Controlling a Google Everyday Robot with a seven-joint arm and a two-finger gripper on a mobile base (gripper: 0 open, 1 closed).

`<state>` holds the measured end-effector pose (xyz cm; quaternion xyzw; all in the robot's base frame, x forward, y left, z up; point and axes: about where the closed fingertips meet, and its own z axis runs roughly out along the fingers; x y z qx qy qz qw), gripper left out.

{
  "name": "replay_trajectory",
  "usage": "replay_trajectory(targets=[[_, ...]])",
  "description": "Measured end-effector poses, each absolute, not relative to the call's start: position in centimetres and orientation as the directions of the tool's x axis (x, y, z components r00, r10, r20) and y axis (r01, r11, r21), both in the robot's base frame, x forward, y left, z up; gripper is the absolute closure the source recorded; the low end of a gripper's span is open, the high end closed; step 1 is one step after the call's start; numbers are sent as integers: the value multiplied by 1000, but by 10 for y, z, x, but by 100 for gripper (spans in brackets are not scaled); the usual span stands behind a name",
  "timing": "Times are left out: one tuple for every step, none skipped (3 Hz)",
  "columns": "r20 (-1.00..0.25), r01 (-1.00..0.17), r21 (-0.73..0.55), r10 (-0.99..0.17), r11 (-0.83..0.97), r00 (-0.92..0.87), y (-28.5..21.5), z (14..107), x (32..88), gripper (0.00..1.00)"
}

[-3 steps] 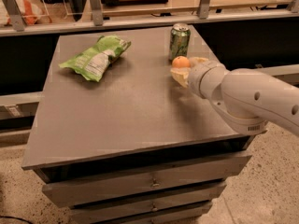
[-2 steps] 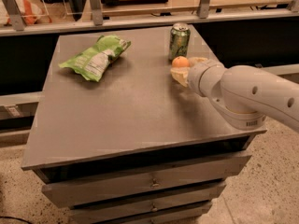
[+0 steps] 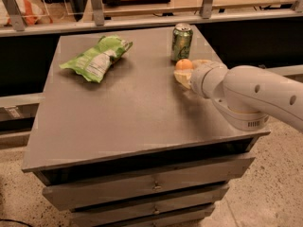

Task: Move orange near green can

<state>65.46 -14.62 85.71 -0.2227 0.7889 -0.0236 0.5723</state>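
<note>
The orange point(image 3: 183, 63) sits just in front of the green can point(image 3: 181, 42), which stands upright near the table's far right edge. My gripper point(image 3: 186, 71) reaches in from the right on a white arm point(image 3: 251, 96). Its pale fingers point(image 3: 182, 78) are opening at the orange, low over the table top. A small gap separates the orange from the can.
A green-and-white chip bag point(image 3: 97, 58) lies at the far left of the grey table point(image 3: 123, 117). A rail with metal posts point(image 3: 97, 4) runs behind the table. Drawers point(image 3: 151, 186) front the table below.
</note>
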Motion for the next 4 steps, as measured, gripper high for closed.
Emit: replay_trajectory(targets=[[-891,-331,-289,-379,898,-249,-144,857,656,35],[-892,-331,-291,-379,898,-245,-144,860,655,13],[-893,-331,-293,-380,897,-241,-142,863,655,0],[-893,-331,-293,-380,897,-241,-142,863,655,0]])
